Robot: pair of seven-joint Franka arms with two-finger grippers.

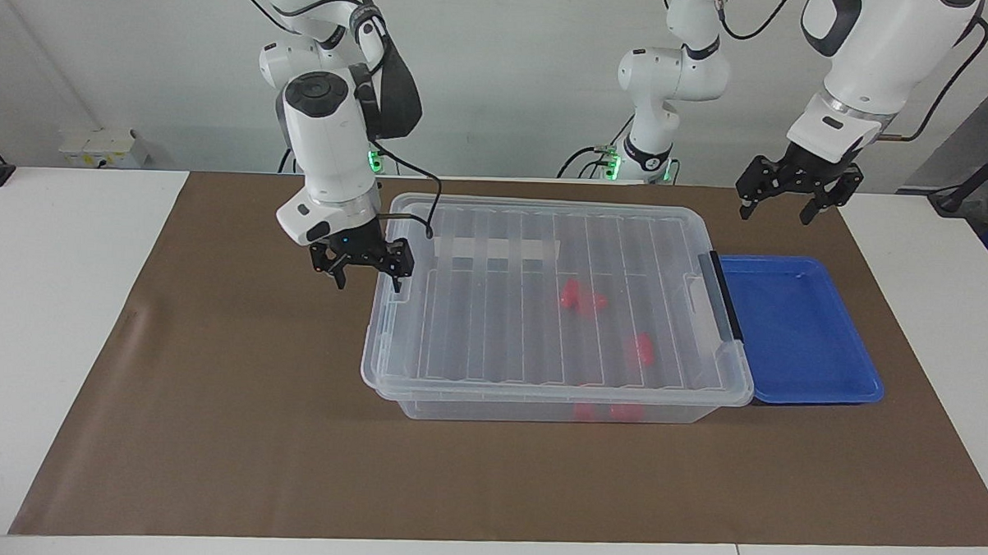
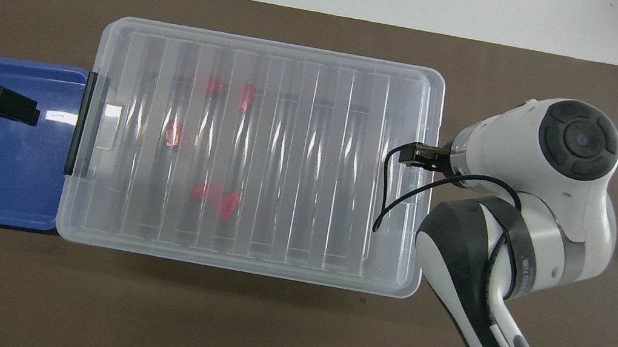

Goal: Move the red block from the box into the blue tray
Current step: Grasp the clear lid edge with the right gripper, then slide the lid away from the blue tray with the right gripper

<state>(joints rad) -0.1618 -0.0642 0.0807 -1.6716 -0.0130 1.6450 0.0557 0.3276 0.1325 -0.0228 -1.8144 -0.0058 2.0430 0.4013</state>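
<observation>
1. Facing view: the box point(image 1: 559, 300) is seen with its lid on, and the red blocks point(image 1: 582, 298) are inside it. The blue tray point(image 1: 796, 331) touches the box at the left arm's end and holds nothing. The right gripper point(image 1: 364, 265) is held with spread fingers at the box's end edge. The left gripper point(image 1: 795, 189), also spread, waits in the air near the tray.

2. Overhead view: the lid is confirmed as closed, so nothing is done yet; opening, picking and placing are left.
</observation>
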